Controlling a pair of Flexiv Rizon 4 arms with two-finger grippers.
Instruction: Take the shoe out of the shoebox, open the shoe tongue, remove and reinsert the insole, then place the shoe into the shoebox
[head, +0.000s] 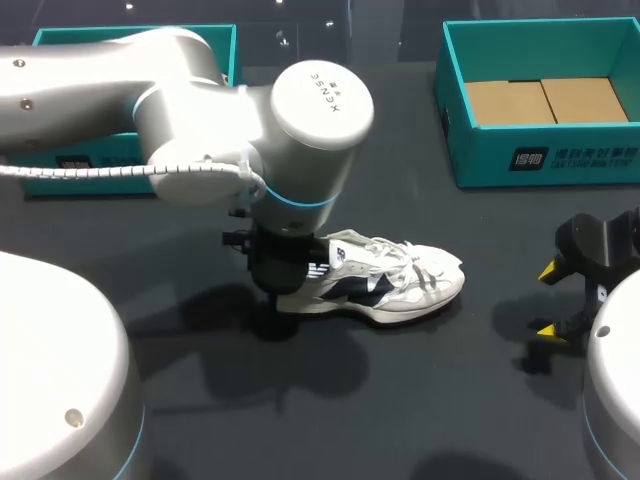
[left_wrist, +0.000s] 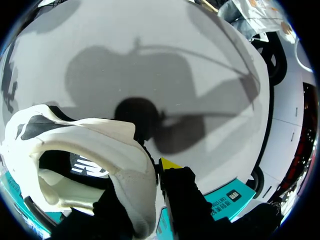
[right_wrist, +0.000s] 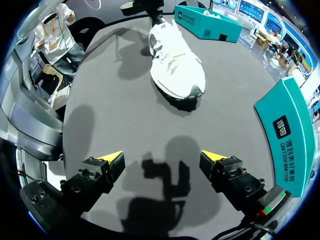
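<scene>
A white shoe (head: 385, 280) with dark side panels rests on the dark table, toe pointing right. My left gripper (head: 268, 272) comes down on its heel. In the left wrist view the gripper (left_wrist: 150, 192) is shut on the white heel wall of the shoe (left_wrist: 127, 160), with one yellow-tipped finger (left_wrist: 171, 165) outside it and the other inside the opening. My right gripper (head: 560, 298) hovers open to the right of the shoe with nothing in it. In the right wrist view the gripper (right_wrist: 162, 159) points at the shoe (right_wrist: 176, 67), which lies well ahead of it. The teal shoebox (head: 545, 160) stands at the back right.
A second teal box (head: 120, 170) stands at the back left, partly hidden by my left arm. In the right wrist view the shoebox's wall (right_wrist: 290, 135) is close beside the gripper. Bare table lies between the shoe and the right gripper.
</scene>
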